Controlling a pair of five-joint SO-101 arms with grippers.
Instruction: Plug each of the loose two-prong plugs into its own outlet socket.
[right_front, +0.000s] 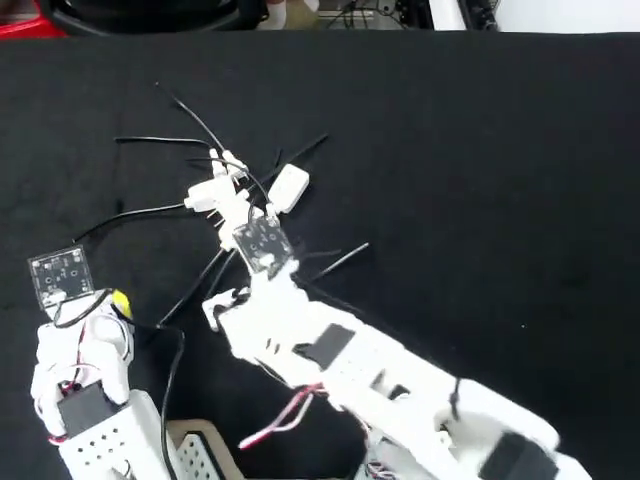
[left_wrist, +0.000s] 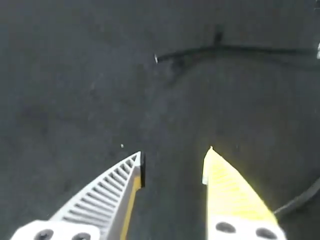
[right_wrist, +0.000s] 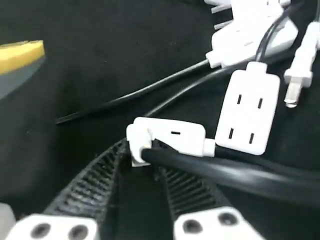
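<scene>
My right gripper (right_wrist: 142, 155) is shut on a white angled plug (right_wrist: 170, 136) whose thick black cord (right_wrist: 235, 175) runs across one finger. The plug's nose is at the end of a smaller white outlet piece with one slot showing, left of a white outlet block (right_wrist: 247, 115) that has two pairs of slots facing up. A loose two-prong plug (right_wrist: 300, 62) lies beside that block, and another white plug body (right_wrist: 245, 32) lies past it. From above, the right arm reaches into the plug cluster (right_front: 215, 190) next to the outlet block (right_front: 290, 185). My left gripper (left_wrist: 172, 162) hangs open over bare black mat, holding nothing.
Thin black cords (right_front: 160, 140) fan out from the cluster across the black mat (right_front: 480, 150). One cord (left_wrist: 225, 50) lies ahead of the left gripper. The left arm (right_front: 85, 370) stands at the near left corner beside a tan perforated base (right_front: 195, 450).
</scene>
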